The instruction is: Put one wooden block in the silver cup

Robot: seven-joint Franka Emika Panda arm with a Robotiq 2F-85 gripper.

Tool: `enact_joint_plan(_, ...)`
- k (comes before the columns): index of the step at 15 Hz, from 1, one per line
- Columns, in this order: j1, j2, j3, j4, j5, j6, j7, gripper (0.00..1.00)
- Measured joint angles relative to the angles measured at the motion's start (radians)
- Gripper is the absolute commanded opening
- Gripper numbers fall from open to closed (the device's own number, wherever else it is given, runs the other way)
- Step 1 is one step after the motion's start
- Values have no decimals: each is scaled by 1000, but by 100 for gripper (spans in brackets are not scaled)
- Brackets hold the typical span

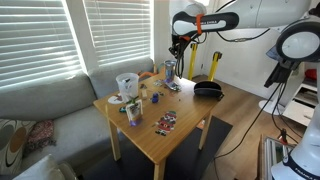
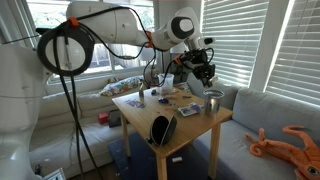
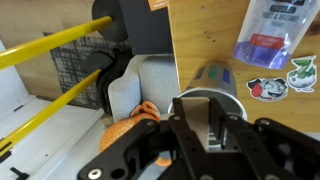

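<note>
**A:** Where is the silver cup (image 1: 170, 70)?

**B:** It's upright at the far corner of the worktop (image 1: 185, 110), well apart from the clear tub (image 1: 127, 85) on the left. In the wrist view the silver cup (image 3: 205, 80) is close to the worktop's edge, with stickers (image 3: 268, 45) to its right.

**A:** How do you think it will handle?

**B:** I'd guess it's thin metal, so light and slick. It's taller than it is wide, so a knock on the rim could tip it or slide it off the edge. I'd leave it alone and only drop something in from above.

**A:** And the wooden block?

**B:** I can't pick one out for certain, because the small bits on the worktop are too tiny to name. A wooden block should be light, stiff and hard to damage. Two opposite flat faces would be the best place to grip it.

**A:** What about the tool (image 1: 178, 47)?

**B:** It hangs just above the cup without touching it. In the wrist view the tool (image 3: 211, 112) shows a moderate gap between its fingers (image 3: 188, 125), and something pale sits in that gap. It could be a block held there or the inside of the cup. I can't tell which, but it's most likely gripping something.
</note>
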Motion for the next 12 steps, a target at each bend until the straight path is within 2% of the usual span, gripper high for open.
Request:
enact_joint_plan(4,8,-3,-4,0,-31,-7,74,7)
enact_joint_plan(10,8,10,-3,3,-62,95,41,7)
enact_joint_plan(11,8,12,-3,3,-62,102,40,54)
enact_joint_plan(12,7,13,-3,3,-62,106,39,55)
